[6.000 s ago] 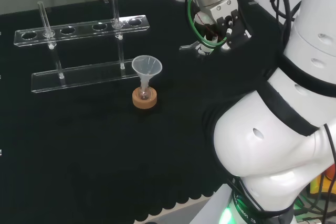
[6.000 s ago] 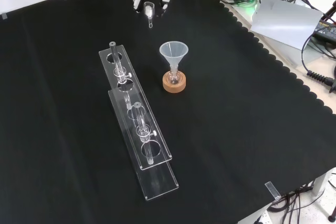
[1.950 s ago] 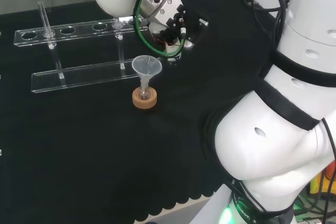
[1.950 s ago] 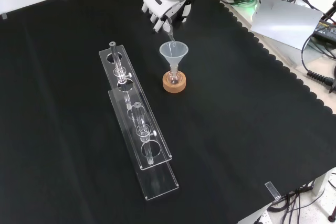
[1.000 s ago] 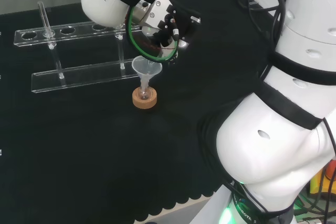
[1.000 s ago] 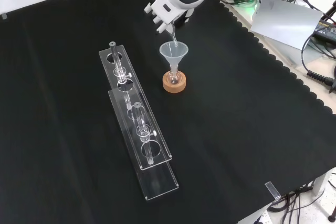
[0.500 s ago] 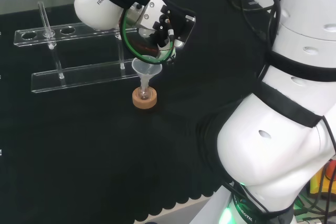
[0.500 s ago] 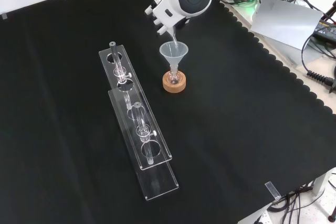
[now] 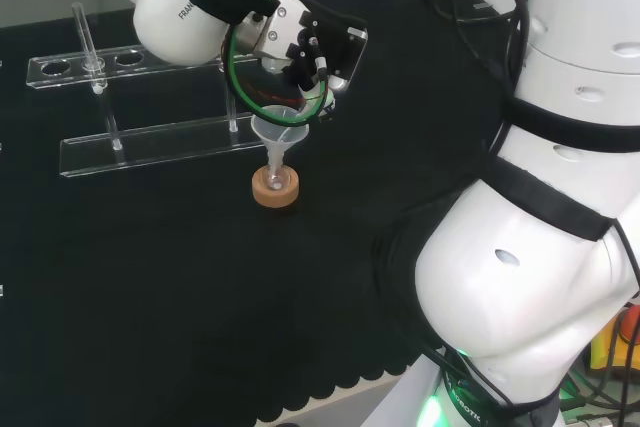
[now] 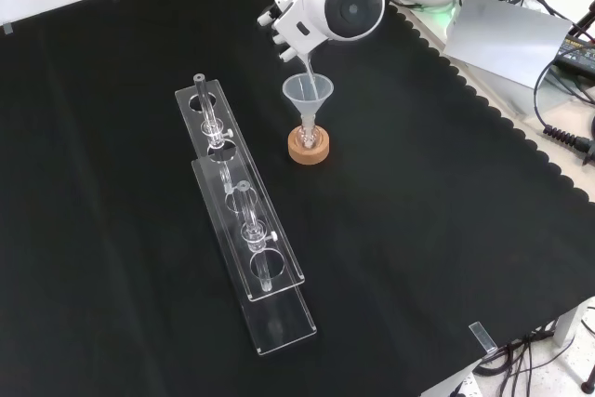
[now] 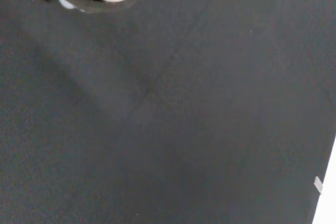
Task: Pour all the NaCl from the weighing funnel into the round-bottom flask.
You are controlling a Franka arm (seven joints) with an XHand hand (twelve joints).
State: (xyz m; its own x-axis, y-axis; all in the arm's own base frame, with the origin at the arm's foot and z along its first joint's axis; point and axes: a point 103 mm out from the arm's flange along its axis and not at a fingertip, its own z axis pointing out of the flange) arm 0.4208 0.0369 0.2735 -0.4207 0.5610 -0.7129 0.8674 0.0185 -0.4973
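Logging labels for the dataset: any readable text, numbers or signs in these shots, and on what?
Short dark print on the arm link, head view: partly hidden by a black strap, only partly readable, starting "FRAN".
No markings visible on the funnel, cork stand or tube rack.

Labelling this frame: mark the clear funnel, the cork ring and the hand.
Clear funnel (image 10: pixel 308 92), front view, on its cone wall.
Cork ring (image 10: pixel 308 149), front view, on its front rim.
Hand (image 10: pixel 290 20), front view, on its white fingers.

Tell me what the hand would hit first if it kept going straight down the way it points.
Probably the clear funnel seated in the flask on the cork ring: the hand hangs just above its mouth, though depth is unclear.
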